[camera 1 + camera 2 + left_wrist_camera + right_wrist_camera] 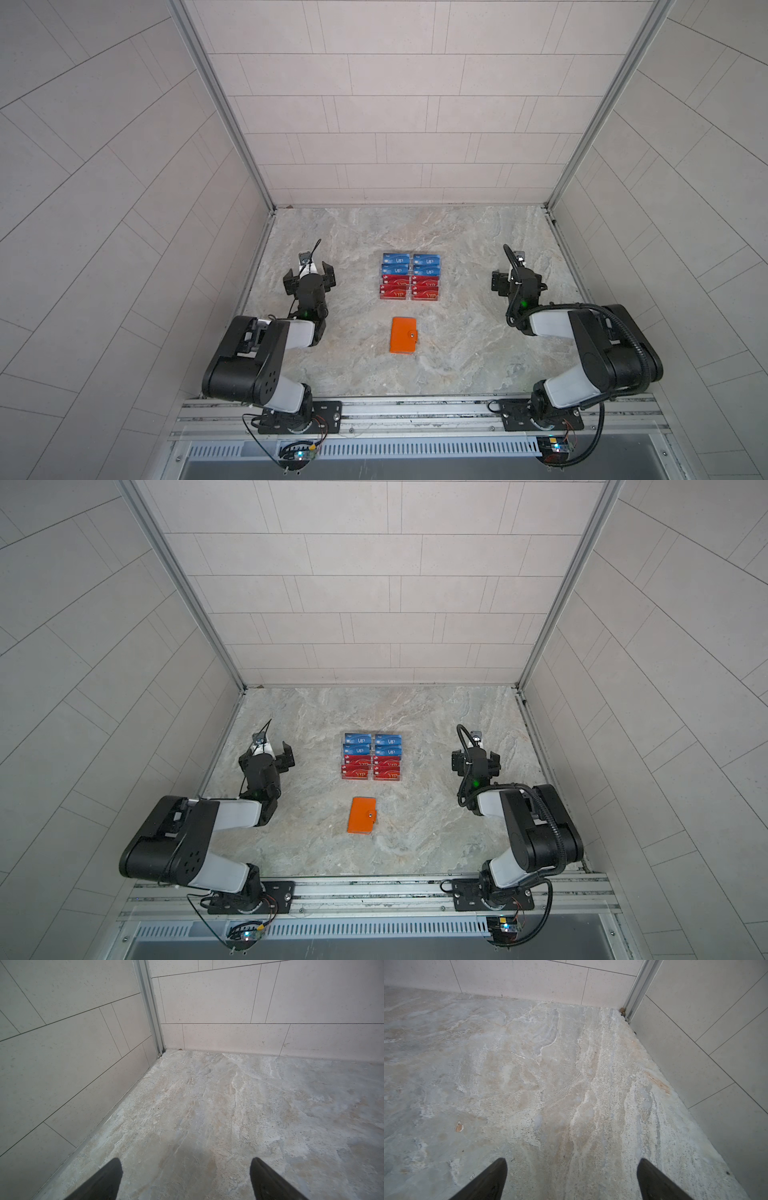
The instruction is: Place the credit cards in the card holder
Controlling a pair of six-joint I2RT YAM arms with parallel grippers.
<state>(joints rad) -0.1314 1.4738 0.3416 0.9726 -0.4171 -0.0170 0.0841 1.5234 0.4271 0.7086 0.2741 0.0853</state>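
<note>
At the front edge of the marbled tabletop (457, 353), both arms rise from their mounts on the rail and fold inward, which leaves the middle of the work area unobstructed.

Just beyond, on the centre line, the card holder (404, 335) lies flat and closed, its snap tab fastened across the cover. Either arm could probably reach it there. Judging by that closed snap, no card is in it yet, and it must be unfastened and opened before anything can go in.

Further back, well apart from the holder, the credit cards (409, 276) stand in two side-by-side columns, red rows nearer and blue rows behind. They seem to sit in clear tiered racks (390, 298), probably so each card's upper edge stands free for a pinch.

Level with the cards, the left gripper (309, 275) and right gripper (517, 280) hover on either side, well clear of them. Each wrist view shows the jaws spread wide over bare stone, holding nothing: the left gripper (186, 1167) faces its rear corner, and the right gripper (572, 1167) faces the opposite one. This looks like a ready pose.
</note>
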